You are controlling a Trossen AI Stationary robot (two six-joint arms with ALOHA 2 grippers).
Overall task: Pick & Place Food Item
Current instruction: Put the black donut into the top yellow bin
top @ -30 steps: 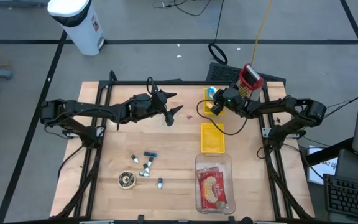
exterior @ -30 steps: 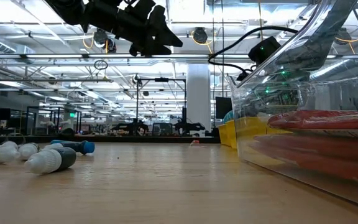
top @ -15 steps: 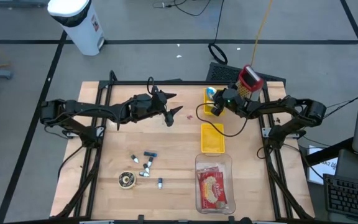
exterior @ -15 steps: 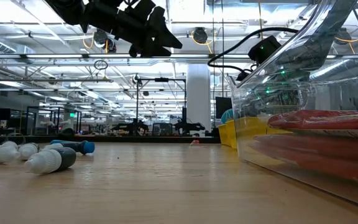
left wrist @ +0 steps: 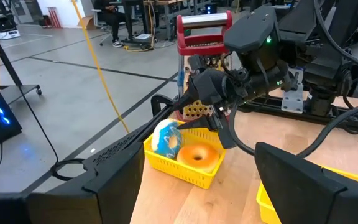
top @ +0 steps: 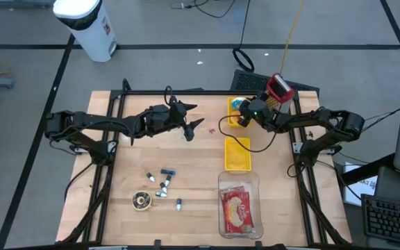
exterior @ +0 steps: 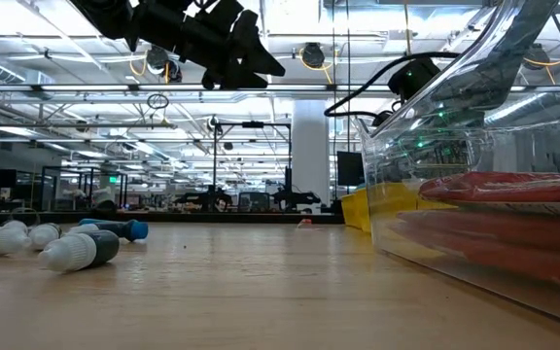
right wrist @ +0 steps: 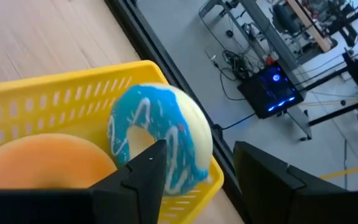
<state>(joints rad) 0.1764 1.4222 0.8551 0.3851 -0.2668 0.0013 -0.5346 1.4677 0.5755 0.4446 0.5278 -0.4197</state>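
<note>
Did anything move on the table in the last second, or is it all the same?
Only the right gripper and the blue-iced doughnut changed a little: the doughnut settled lower and the gripper rolled slightly over the far yellow plastic basket, so the doughnut shows more from above. It took hold of nothing. The left gripper, the orange doughnut and the clear plastic tub stayed put.

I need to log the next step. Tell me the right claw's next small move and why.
Probably ease the right claw back, away from the blue doughnut. Its fingers stand apart right in front of that doughnut, which leans on edge in the yellow basket beside an orange doughnut; nothing is held now.
</note>
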